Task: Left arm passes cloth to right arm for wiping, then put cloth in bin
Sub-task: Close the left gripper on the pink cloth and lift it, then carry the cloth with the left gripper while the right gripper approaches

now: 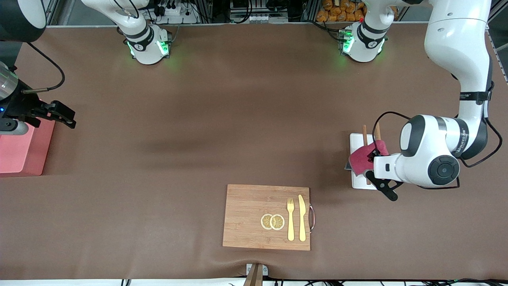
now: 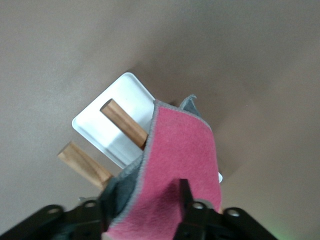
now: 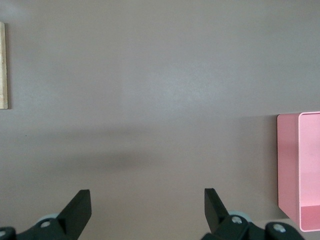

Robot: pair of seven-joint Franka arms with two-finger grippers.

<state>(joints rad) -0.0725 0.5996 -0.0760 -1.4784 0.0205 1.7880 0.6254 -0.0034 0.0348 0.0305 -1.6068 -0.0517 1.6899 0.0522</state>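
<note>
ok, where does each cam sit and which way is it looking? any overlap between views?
Front: high across the table, facing both bases; shows the left gripper closing on the cloth over the white tray, and the right gripper by the bin.
Left wrist: looks down past its fingers at cloth and tray.
Right wrist: looks down past open fingers at table and bin.
Shared: front and left wrist both show cloth and tray.

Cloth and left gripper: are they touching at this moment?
Touching. In the left wrist view the cloth hangs between the left gripper's jaws, draped over one black finger. The front view shows it bunched at that gripper, over the white tray.
</note>
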